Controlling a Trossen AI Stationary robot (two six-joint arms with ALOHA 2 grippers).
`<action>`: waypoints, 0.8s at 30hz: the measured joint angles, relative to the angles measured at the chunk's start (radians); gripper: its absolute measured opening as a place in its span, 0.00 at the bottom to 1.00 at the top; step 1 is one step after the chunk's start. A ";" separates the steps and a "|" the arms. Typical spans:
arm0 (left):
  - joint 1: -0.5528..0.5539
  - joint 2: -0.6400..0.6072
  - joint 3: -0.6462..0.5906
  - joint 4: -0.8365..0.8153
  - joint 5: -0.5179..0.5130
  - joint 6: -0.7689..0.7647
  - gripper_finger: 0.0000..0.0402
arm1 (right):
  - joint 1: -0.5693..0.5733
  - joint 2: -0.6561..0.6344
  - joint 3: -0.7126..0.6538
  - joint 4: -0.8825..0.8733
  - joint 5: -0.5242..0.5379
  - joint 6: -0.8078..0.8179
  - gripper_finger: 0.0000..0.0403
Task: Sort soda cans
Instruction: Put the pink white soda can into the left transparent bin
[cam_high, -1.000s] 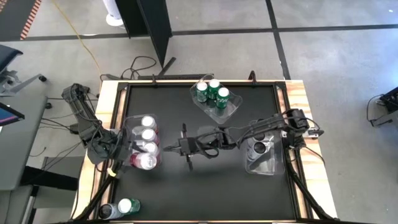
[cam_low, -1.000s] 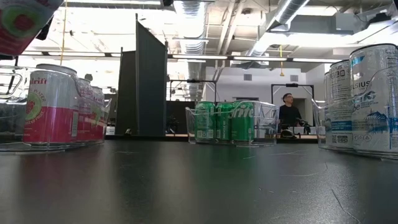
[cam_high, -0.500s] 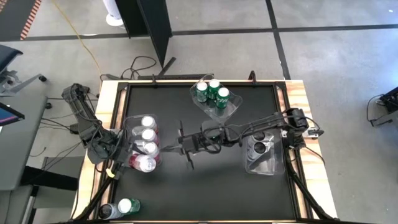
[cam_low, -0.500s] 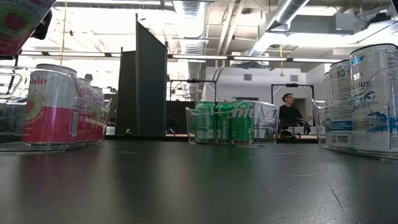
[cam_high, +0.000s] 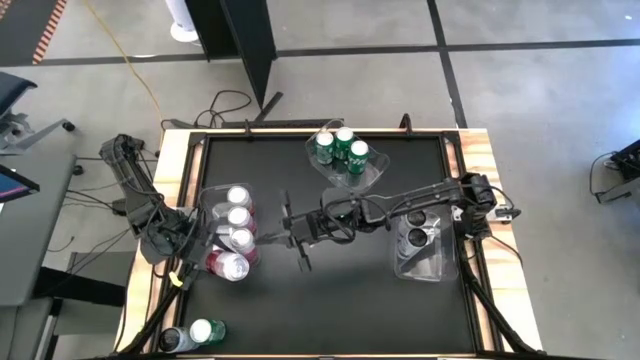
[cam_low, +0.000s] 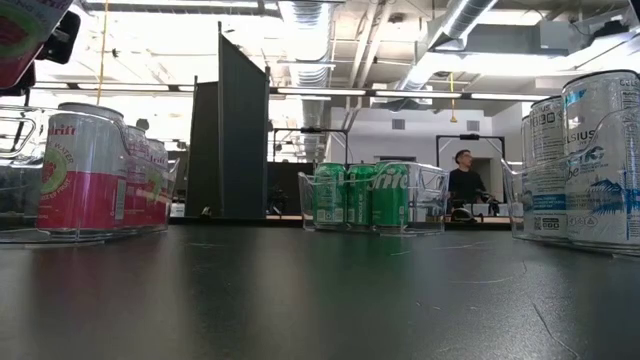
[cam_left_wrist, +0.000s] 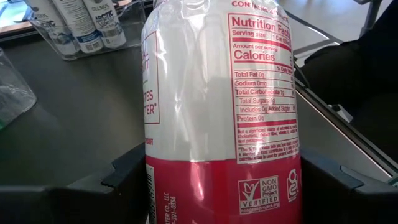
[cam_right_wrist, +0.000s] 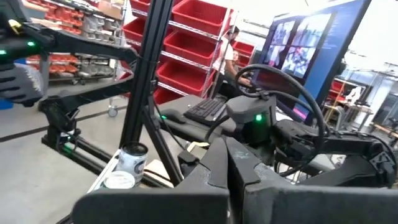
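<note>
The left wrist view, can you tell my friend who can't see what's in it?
A tall red and white soda can fills the picture, gripped between the left gripper's two dark fingers, nutrition label facing us. Behind it lies the black table.

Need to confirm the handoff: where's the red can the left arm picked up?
In the high view the red can is held in the left gripper at the table's left, over the near end of the bin of red cans.

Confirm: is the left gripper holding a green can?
No, the left gripper is shut on a red and white can, its nutrition label facing the wrist camera.
</note>
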 joint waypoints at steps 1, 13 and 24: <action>0.000 0.000 0.000 0.000 0.000 0.000 0.72 | 0.000 0.001 0.000 -0.001 -0.004 0.000 0.01; 0.000 0.000 0.000 0.021 -0.019 0.016 0.72 | 0.005 0.071 0.000 0.031 -0.009 -0.010 0.01; 0.000 0.000 0.000 0.156 -0.380 0.075 0.72 | 0.005 0.067 -0.001 -0.018 -0.006 -0.065 0.01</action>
